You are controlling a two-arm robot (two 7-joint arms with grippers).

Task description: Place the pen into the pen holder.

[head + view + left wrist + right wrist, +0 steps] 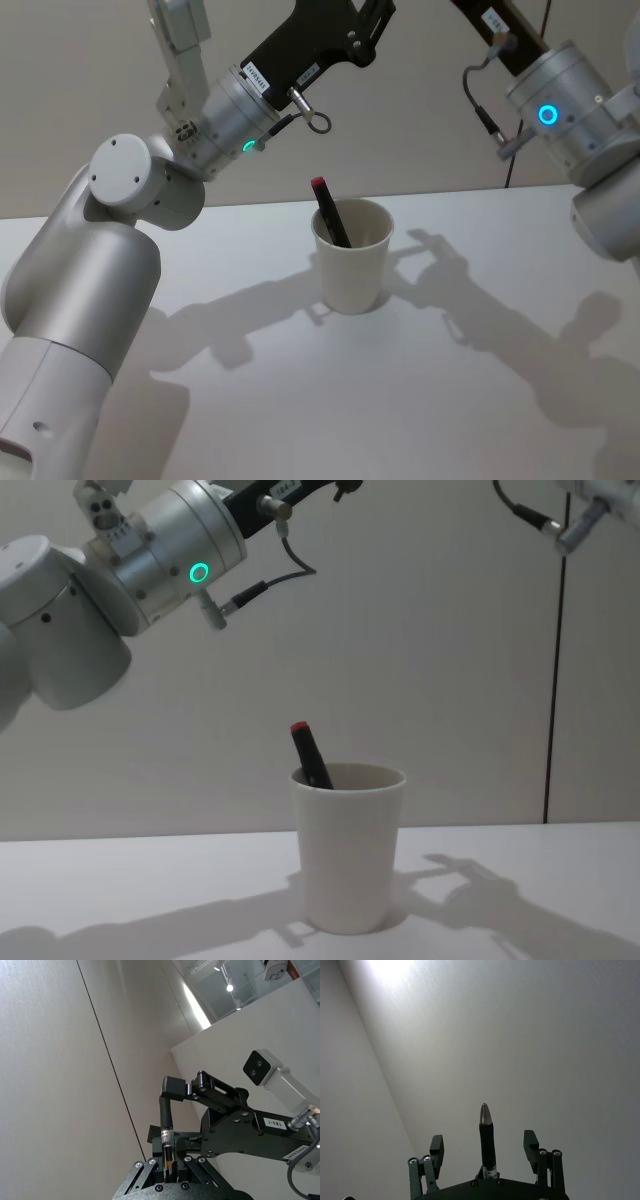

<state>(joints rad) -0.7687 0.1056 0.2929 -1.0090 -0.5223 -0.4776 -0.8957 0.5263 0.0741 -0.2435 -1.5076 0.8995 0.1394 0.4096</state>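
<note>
The pen [330,212] leans inside the pen holder [351,260] mid-table [300,400] — right gripper [485,1145] raised, jaws apart; left gripper's jaws are nearly closed on another pen.

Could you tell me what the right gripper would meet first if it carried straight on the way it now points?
Probably the pen held by the left gripper: the right gripper, fingers open and empty, faces a plain pale wall, well away from the pen holder. How far off the wall lies is unclear.

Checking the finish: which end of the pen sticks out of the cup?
The red-capped end of the pen stands above the pen holder rim; the other end is inside.
</note>
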